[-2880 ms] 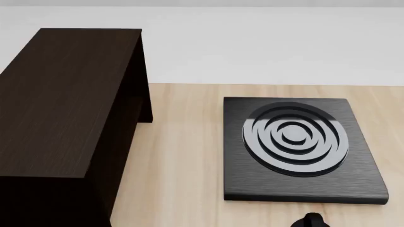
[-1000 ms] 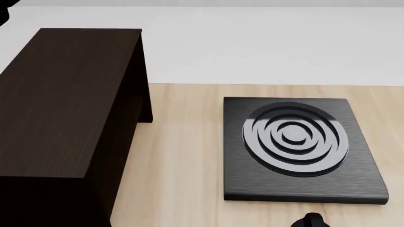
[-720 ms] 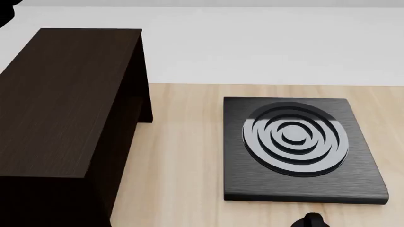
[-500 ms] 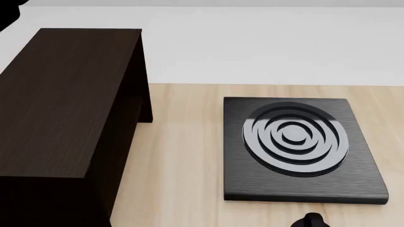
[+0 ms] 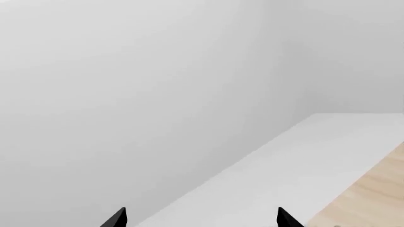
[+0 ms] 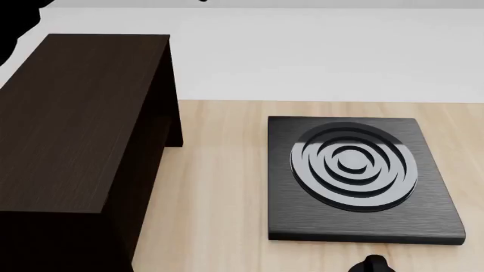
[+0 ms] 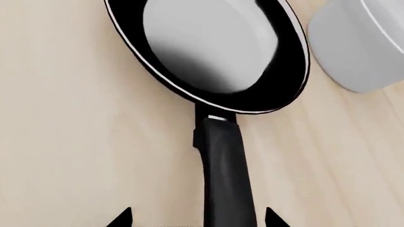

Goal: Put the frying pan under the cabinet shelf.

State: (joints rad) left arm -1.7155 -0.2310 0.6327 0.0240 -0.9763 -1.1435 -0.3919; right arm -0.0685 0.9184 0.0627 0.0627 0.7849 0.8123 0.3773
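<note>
Your right pincer shows only as two black fingertips at the bottom edge of the right wrist view, spread wide, one on each side of the frying pan handle. The tips are level with the handle but you cannot tell whether they touch it; nothing is gripped. The handle runs up the middle of that frame to the round black bowl with its thin bright rim and grey glossy inside, lying flat on the light wood counter. Just beside the pan's bowl, in the upper right of the frame, stands a white pot, close to the rim.

In the head view a small dark rounded shape pokes in at the bottom edge, right of centre; what it is cannot be told. Beyond it the square black plate with concentric rings lies flat on the counter, right of centre. The cabinet shelf fills the left side, well apart from the plate.

Your left pincer shows two black tips spread wide against pale wall, holding nothing. A black form sits in the head view's upper left corner.
</note>
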